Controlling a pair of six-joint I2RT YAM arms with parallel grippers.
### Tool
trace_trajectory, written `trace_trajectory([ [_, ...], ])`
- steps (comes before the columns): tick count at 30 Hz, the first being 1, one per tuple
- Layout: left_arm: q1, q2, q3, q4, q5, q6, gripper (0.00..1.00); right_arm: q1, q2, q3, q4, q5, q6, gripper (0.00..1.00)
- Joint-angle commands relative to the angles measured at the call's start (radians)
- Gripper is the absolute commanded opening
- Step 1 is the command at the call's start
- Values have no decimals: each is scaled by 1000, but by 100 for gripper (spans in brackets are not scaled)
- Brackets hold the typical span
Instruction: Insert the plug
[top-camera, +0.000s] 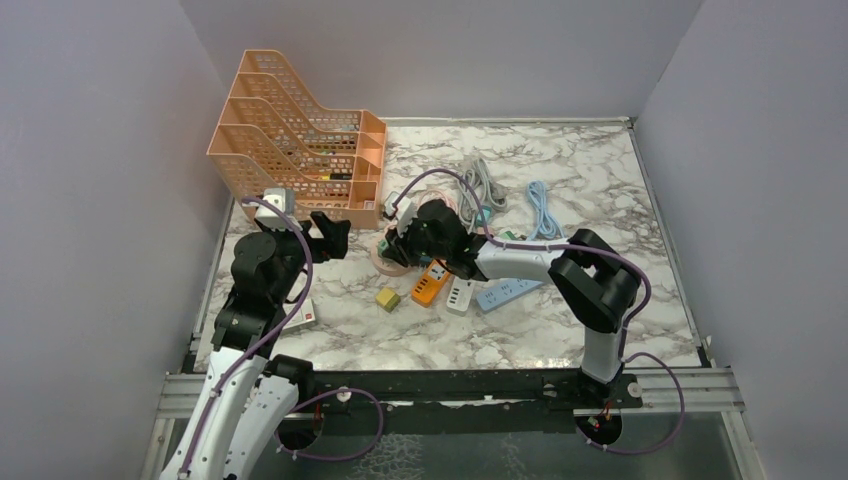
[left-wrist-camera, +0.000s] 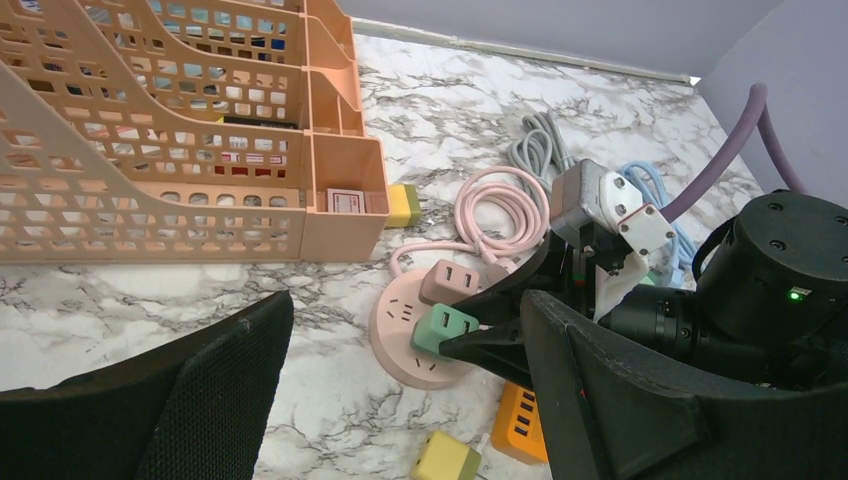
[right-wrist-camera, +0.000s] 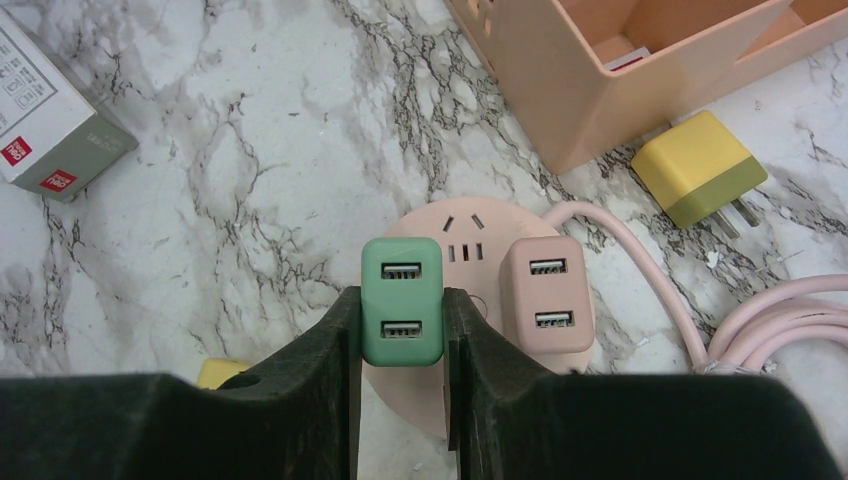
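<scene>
My right gripper (right-wrist-camera: 402, 312) is shut on a green two-port USB plug (right-wrist-camera: 401, 300), one finger on each side of it. The plug (left-wrist-camera: 443, 328) stands over the near-left part of a round pink socket hub (right-wrist-camera: 470, 222), right at its top face; its prongs are hidden. A pink plug (right-wrist-camera: 541, 295) sits in the hub beside it. In the top view the hub (top-camera: 385, 263) lies mid-table with the right gripper (top-camera: 405, 240) above it. My left gripper (top-camera: 330, 235) hangs open to the left of the hub, holding nothing.
An orange mesh file organiser (top-camera: 300, 150) stands at the back left. A yellow cube plug (top-camera: 388, 298), orange (top-camera: 430, 283), white (top-camera: 460, 295) and blue (top-camera: 507, 292) power strips lie near the hub. Grey (top-camera: 482, 180) and blue (top-camera: 543, 210) cables lie behind. A white box (right-wrist-camera: 50, 120) lies at the left.
</scene>
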Motion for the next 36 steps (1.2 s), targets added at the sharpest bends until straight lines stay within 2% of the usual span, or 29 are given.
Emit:
trace_trajectory([
  [1, 0, 0, -3, 19, -16, -1, 86, 7, -1, -44, -90, -2, 21, 1],
  [12, 0, -3, -3, 7, -20, -1, 86, 7, 11, -38, -115, 55, -26, 1],
  [18, -1, 13, -5, 6, -19, -3, 86, 7, -1, -72, -66, 77, -51, 1],
  [22, -1, 28, -2, 7, -26, -2, 86, 7, 33, -18, -169, 107, -62, 1],
  [31, -1, 24, 0, -10, -62, 2, 86, 7, 110, -67, -163, 113, -38, 1],
  [36, 0, 24, 6, -12, -62, 5, 86, 30, 190, -30, -271, 144, -19, 1],
])
